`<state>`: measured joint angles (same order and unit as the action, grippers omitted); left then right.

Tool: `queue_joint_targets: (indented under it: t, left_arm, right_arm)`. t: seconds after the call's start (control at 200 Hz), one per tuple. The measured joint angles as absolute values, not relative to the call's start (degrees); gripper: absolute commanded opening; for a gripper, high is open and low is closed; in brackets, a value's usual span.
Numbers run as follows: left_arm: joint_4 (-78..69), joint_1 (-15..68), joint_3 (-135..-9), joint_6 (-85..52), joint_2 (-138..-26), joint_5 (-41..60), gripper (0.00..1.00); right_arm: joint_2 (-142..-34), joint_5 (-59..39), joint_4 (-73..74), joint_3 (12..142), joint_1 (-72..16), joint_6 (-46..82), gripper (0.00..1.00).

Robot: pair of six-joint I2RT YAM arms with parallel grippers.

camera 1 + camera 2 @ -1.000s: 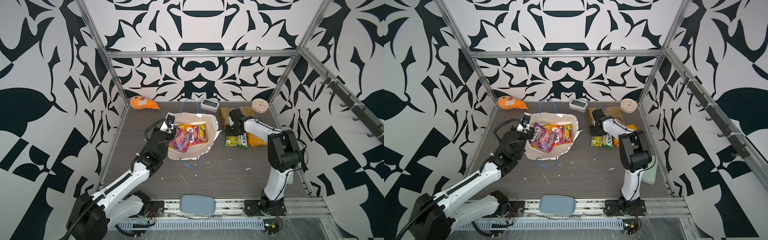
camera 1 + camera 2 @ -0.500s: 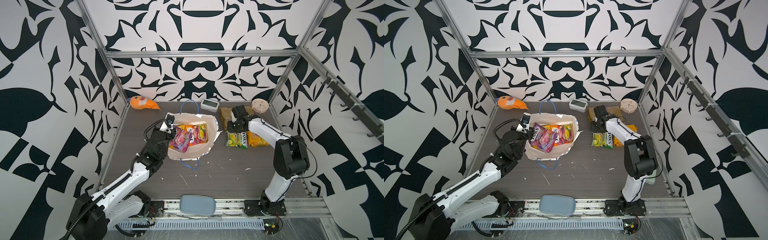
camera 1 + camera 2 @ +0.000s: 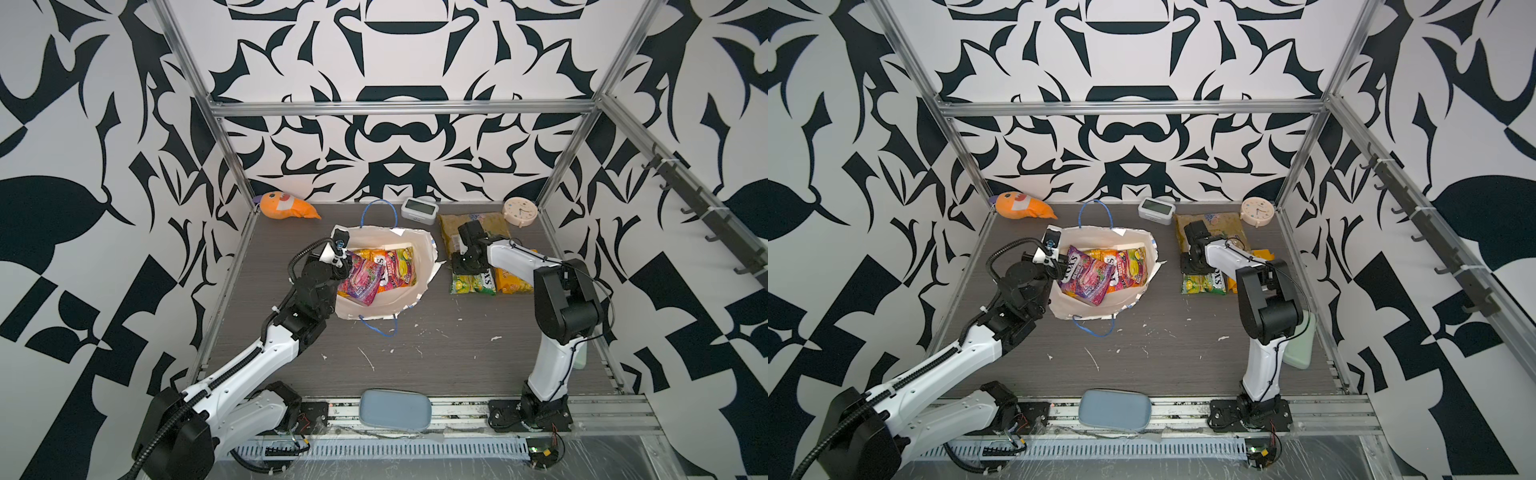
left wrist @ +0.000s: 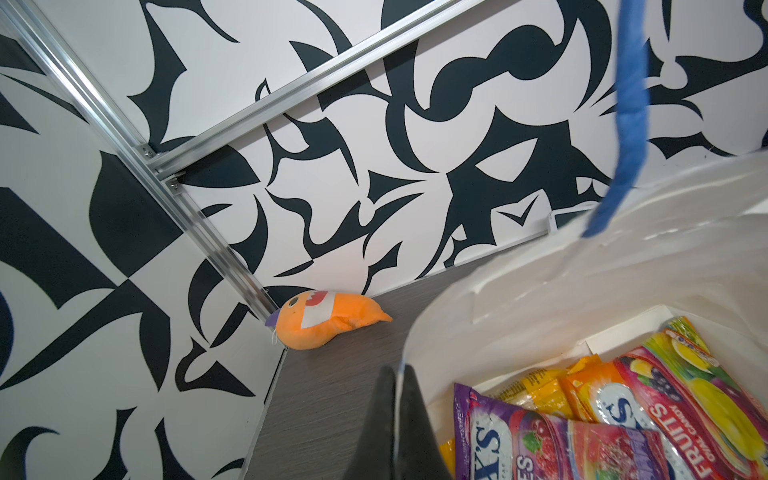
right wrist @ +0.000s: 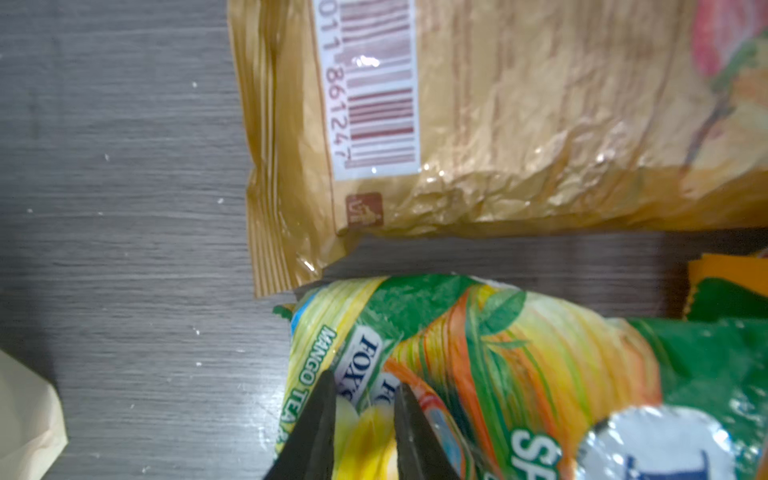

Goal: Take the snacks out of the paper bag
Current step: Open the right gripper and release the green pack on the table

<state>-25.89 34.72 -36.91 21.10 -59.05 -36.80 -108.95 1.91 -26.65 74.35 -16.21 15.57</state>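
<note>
The paper bag (image 3: 422, 266) (image 3: 1096, 243) lies open-mouthed at mid table, showing its white inside. In it lie a purple FOX'S packet (image 3: 361, 282) (image 4: 561, 449) and a pink-red fruits one (image 3: 397, 268) (image 4: 673, 395). My left gripper (image 4: 397, 374) (image 3: 344, 268) is shut on the bag's left rim. To the bag's right, a green-yellow packet (image 3: 473, 284) (image 5: 519, 353), an olive-gold one (image 3: 494, 224) (image 5: 519, 124) and an orange mango one (image 3: 513, 282) rest on the table. My right gripper (image 5: 365, 380) (image 3: 1196, 268) stands open, its jaws a little apart over the green-yellow packet's near end.
An orange plush toy (image 3: 286, 205) (image 4: 324, 320) lies at the back left corner. A white digital clock (image 3: 419, 206) and a round cream alarm clock (image 3: 519, 212) stand along the back wall. A blue-grey pad (image 3: 395, 409) sits on the front rail; a pale green pad (image 3: 1300, 345) leans at the right edge.
The right gripper's jaws have parted over the green-yellow packet, which now lies free on the table. The right arm shifted slightly. The left gripper kept its hold on the bag's rim.
</note>
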Motion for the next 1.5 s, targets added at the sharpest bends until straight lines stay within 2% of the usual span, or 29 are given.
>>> queue_joint_targets:
  t: [0.155, 0.4, 0.675, 0.765, 1.105, 1.33, 1.505]
  left_arm:
    - [-25.69, 34.72, -36.91, 20.88, -58.94, -36.82, 0.0]
    - [-25.82, 34.72, -36.42, 20.71, -58.46, -36.8, 0.0]
    - [-26.37, 34.72, -36.1, 20.6, -58.43, -36.77, 0.0]
    - [-26.44, 34.72, -36.07, 20.62, -58.46, -36.77, 0.0]
    - [-26.39, 34.72, -36.1, 20.56, -58.67, -36.56, 0.0]
    - [-26.44, 34.72, -36.1, 20.53, -58.67, -36.38, 0.0]
    - [-26.79, 34.72, -36.1, 20.53, -59.18, -36.25, 0.0]
  right_arm:
    - [-107.66, 1.48, -26.74, 73.97, -16.21, 15.99, 0.3]
    - [-99.55, 3.4, -28.88, 73.73, -15.62, 17.19, 0.34]
    - [-98.48, 4.75, -29.15, 70.65, -9.89, 20.45, 0.35]
    - [-100.57, 4.73, -29.1, 70.08, -8.67, 20.88, 0.45]
    - [-104.14, 4.05, -27.68, 69.36, -8.67, 21.08, 0.43]
    - [-98.39, 2.59, -29.78, 69.34, -8.99, 21.08, 0.49]
    - [-94.54, 0.19, -30.85, 70.72, -11.27, 20.58, 0.49]
